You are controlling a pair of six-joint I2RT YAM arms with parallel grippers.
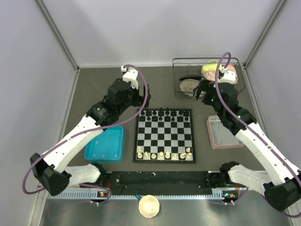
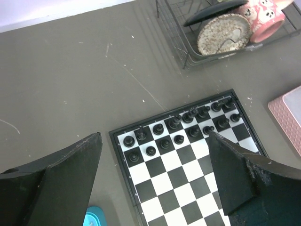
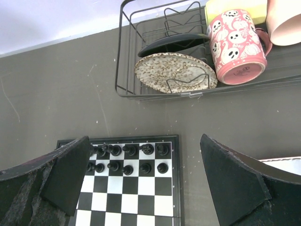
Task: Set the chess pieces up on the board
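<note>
The board [image 1: 164, 136] lies flat at the table's middle. Several cream chess pieces [image 1: 162, 154] stand along its near edge, and small black pieces fill its two far rows. My left gripper [image 1: 142, 100] hovers off the board's far left corner, open and empty. In the left wrist view [image 2: 155, 181] the jaws stand wide over the board's [image 2: 188, 183] far left part. My right gripper [image 1: 199, 90] hovers beyond the far right corner, open and empty. In the right wrist view [image 3: 146, 181] it is beyond the board's [image 3: 141, 193] far right corner. No cream pieces show in the wrist views.
A blue tray [image 1: 104, 143] lies left of the board and a pinkish tray [image 1: 221, 133] right of it. A wire dish rack [image 1: 181, 75] with a speckled plate [image 3: 174, 73] and a pink mug [image 3: 233, 42] stands at the back right. A cream cup [image 1: 149, 205] sits at the near edge.
</note>
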